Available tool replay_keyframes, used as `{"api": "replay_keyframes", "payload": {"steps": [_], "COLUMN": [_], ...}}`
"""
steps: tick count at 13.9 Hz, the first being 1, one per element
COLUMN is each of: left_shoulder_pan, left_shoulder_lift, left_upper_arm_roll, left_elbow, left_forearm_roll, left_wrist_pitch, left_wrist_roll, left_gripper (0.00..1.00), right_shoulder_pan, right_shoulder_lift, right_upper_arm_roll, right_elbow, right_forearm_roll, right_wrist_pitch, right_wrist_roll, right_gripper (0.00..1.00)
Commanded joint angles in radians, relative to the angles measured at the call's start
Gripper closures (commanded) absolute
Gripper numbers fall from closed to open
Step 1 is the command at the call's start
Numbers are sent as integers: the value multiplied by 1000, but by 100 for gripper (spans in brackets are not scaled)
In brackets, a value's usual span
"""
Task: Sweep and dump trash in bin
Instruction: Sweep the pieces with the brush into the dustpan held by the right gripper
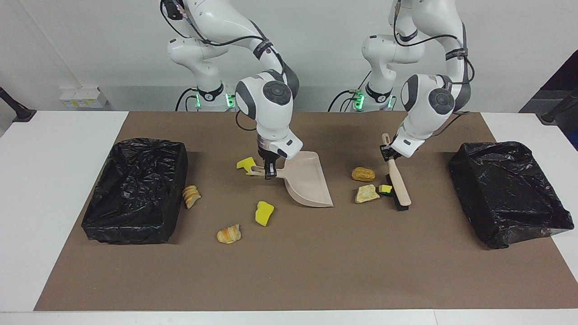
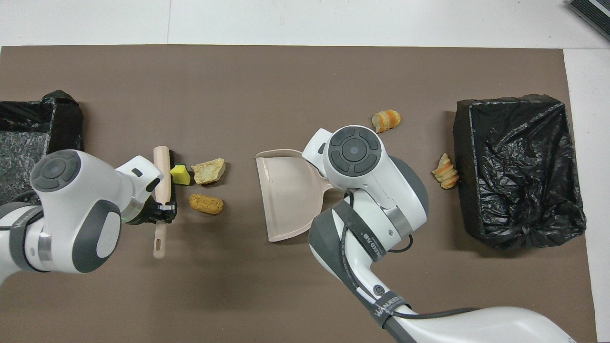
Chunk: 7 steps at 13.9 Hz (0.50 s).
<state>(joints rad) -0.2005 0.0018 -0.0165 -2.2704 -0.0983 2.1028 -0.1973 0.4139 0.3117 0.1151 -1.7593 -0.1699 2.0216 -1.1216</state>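
My right gripper (image 1: 269, 171) is shut on the handle of the beige dustpan (image 1: 308, 181), which rests on the mat at mid-table. My left gripper (image 1: 387, 152) is shut on the beige brush (image 1: 400, 185), whose bristles touch the mat. A small yellow-green sponge (image 1: 385, 188) lies against the brush, with a tan piece (image 1: 366, 193) and a golden-brown piece (image 1: 363, 174) beside it. More trash: a yellow sponge (image 1: 246, 163) by the dustpan handle, another sponge (image 1: 264, 213), a croissant-like piece (image 1: 229, 234), and a bread piece (image 1: 191, 196) beside the bin (image 1: 131, 225).
A second black-lined bin (image 1: 474, 180) stands toward the left arm's end of the table. A brown mat (image 1: 289, 271) covers the middle of the white table. In the overhead view my right wrist hides the dustpan (image 2: 286, 190) handle.
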Motion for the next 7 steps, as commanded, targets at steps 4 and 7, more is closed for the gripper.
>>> {"api": "replay_keyframes", "payload": {"steps": [4,7], "left_shoulder_pan": [-158,-264], "left_shoulder_lift": [14,4], "left_upper_arm_roll": [4,4], "left_elbow": [-6,-6], "left_forearm_roll": [-176,-271], "left_wrist_pitch": [46,43], "left_wrist_roll": [13,12], "left_gripper": [100,100], "right_shoulder_pan": [-15,-12], "right_shoulder_lift": [-20,-26], "right_upper_arm_roll": [8,8], "right_elbow": [-26,-31], "right_forearm_roll": [1,3], "right_wrist_pitch": [5,0], "right_wrist_roll": [37,63], "right_gripper": [100,100]}}
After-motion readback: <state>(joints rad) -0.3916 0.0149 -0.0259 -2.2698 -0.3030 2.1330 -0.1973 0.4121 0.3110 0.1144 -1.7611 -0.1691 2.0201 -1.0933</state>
